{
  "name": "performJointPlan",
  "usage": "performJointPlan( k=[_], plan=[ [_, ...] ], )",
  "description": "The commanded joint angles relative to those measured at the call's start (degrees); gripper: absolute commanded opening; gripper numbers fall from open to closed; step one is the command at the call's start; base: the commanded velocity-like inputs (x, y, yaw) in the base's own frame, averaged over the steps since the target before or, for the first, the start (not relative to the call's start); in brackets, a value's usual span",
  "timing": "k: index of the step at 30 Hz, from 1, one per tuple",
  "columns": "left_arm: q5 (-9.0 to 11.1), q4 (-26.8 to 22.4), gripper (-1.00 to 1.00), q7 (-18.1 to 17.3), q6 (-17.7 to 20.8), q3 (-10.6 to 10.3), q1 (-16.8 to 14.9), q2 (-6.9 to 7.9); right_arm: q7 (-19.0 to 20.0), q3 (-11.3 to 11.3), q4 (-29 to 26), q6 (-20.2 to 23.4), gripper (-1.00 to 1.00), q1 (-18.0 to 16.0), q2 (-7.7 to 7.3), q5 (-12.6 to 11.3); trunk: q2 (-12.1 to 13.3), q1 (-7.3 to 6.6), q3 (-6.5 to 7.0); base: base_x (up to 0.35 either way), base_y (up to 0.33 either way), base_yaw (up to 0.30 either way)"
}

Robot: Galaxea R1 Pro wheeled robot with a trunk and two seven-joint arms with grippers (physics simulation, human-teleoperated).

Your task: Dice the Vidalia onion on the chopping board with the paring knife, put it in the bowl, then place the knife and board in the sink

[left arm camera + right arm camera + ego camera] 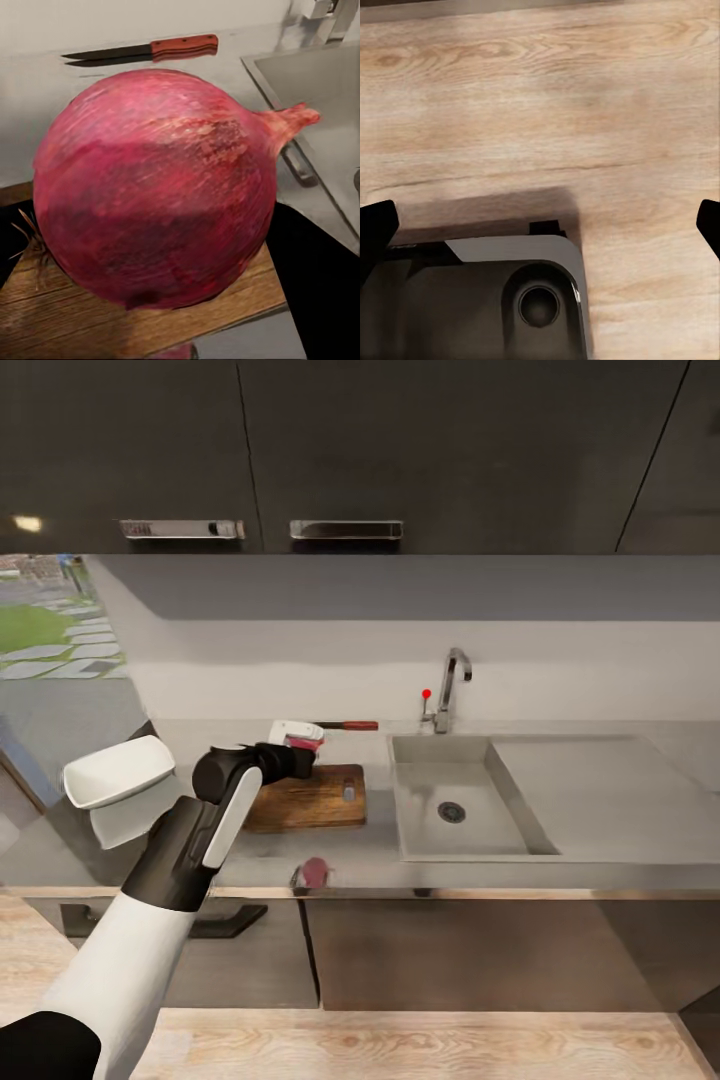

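The left gripper [300,745] grasps the onion [154,187], holding it over the far part of the board [305,800], which lies on the countertop [380,860] just left of the sink [470,800]. The onion is red-purple, its stem tip toward the sink. The knife [345,725] rests by the backsplash behind the board, handle toward the tap [450,695]. The white bowl [118,772] sits at the counter's left end. The right gripper [544,225] hangs over wooden floor [547,90], its fingers spread wide, nothing between them.
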Motion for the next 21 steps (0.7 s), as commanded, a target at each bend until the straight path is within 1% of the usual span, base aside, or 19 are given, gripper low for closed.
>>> performJointPlan(
  k=[1, 6, 12, 17, 21],
  plan=[
    [0.6, 0.1, -1.00, 0.6, 0.2, 0.0, 0.0, 0.01, 0.3, -0.5, 0.0, -0.2, 1.00, 0.0, 0.00, 0.3, 0.0, 0.00, -0.06, 0.000, 0.246, 0.000],
    [0.6, 1.4, -1.00, 0.6, 0.1, -0.1, 0.0, -0.03, 0.3, -0.5, 0.0, -0.2, 1.00, 0.0, 0.00, 0.3, 0.0, 0.00, -0.06, 0.000, 0.109, 0.000],
    [0.6, 3.0, -1.00, 0.5, 0.1, -0.2, 0.0, -0.04, 0.3, -0.5, 0.0, -0.2, 1.00, 0.0, 0.00, 0.3, 0.0, 0.00, -0.06, 0.000, 0.014, 0.000],
    [0.6, 6.2, -1.00, 0.5, 0.1, -0.2, 0.0, -0.15, 0.3, -0.4, 0.0, -0.2, 1.00, 0.0, 0.00, 0.3, 0.0, 0.00, -0.06, 0.000, 0.001, 0.000],
    [0.6, 6.9, -1.00, 0.5, 0.1, -0.2, 0.0, -0.33, 0.3, -0.4, 0.0, -0.2, 1.00, 0.0, 0.00, 0.3, 0.0, 0.00, -0.06, 0.000, 0.000, 0.000]
  ],
)
